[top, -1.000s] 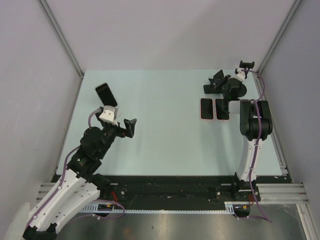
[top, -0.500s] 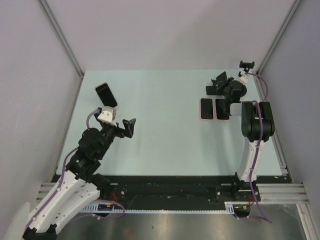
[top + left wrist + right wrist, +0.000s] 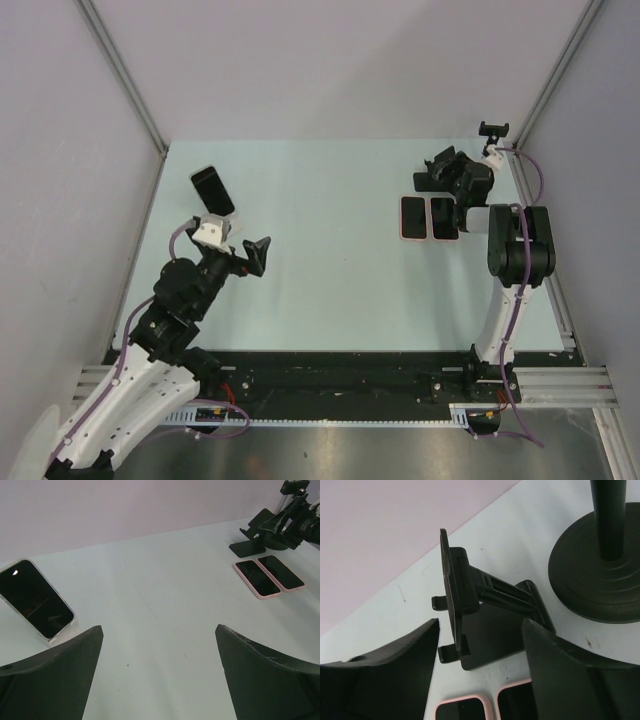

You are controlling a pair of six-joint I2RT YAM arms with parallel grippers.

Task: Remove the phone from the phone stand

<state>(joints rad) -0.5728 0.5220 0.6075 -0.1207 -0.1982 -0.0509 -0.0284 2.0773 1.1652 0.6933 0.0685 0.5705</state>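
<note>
leaning screen-up, the phone [image 3: 212,190] runs far-left to near-right; left fingers [image 3: 50,680] and right fingers [image 3: 385,675] are parted, empty.

The top external camera looks steeply down from above and behind the arm bases [image 3: 200,370], which line the bottom of its frame. It is far enough off to take in the whole table [image 3: 330,270].

The left wrist camera sits high and faces across the table toward the far wall. The left gripper [image 3: 159,629] fills its lower corners, with a leaning phone [image 3: 35,599] at mid-left.

The right wrist camera is very close. It looks between the fingers of the right gripper [image 3: 481,622] at a black folding stand [image 3: 470,625] in centre frame, with a round stand base [image 3: 592,570] at upper right.

All three views share that stand and the pink-cased phones [image 3: 412,218].
</note>
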